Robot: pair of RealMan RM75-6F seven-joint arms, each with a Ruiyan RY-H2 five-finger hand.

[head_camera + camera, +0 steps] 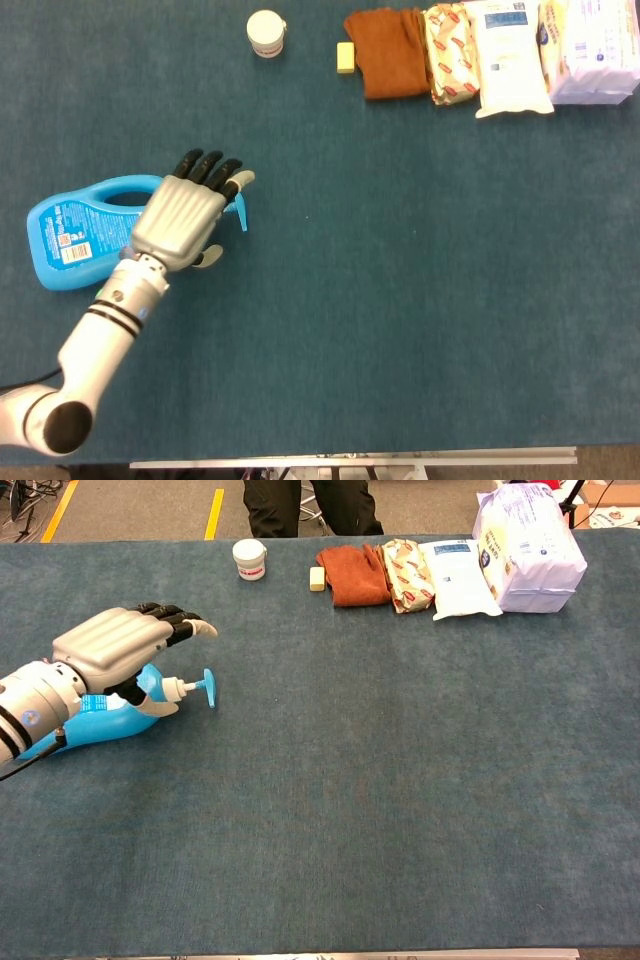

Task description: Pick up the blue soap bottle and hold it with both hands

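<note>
The blue soap bottle [75, 235] [100, 720] lies on its side at the left of the table, its pump nozzle [205, 688] pointing right. My left hand [185, 215] [125, 650] hovers palm down over the bottle's neck and pump end, fingers spread and stretched forward, holding nothing. In the head view the hand hides the bottle's shoulder and most of the pump. In the chest view the hand sits above the bottle with a gap under the fingers. My right hand shows in neither view.
Along the far edge sit a white jar [266, 33], a small yellow block [346, 56], a folded brown cloth [386, 50], a patterned packet [451, 52], a white pack [510, 55] and a purple-white bag [528, 545]. A person's legs [305, 505] stand behind the table.
</note>
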